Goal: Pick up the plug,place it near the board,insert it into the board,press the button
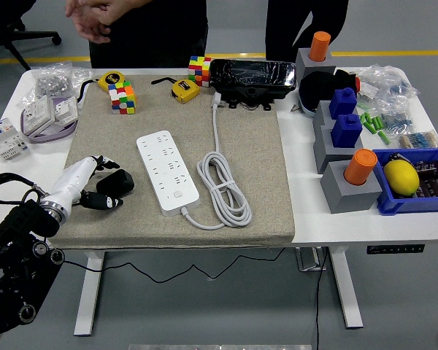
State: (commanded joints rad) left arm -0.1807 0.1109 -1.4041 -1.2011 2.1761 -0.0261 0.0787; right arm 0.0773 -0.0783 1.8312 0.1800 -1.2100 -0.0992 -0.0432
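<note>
We saw a white board (168, 171), black plug (115, 181), beige mat (255, 168), yellow lemon (401, 176) and blue bin (409, 200).

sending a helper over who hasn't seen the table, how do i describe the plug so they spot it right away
Start at the beige mat covering the table's left and middle. On it lies a long white power strip; look just left of the strip, near the mat's left edge. The plug is the small black block there, beside the robot's white left hand, the only black block on that side of the mat.

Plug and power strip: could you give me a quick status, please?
Left hand at the black plug, grasp unclear. Plug on the mat, left of the power strip. Right hand out of view. Nothing between them.
</note>
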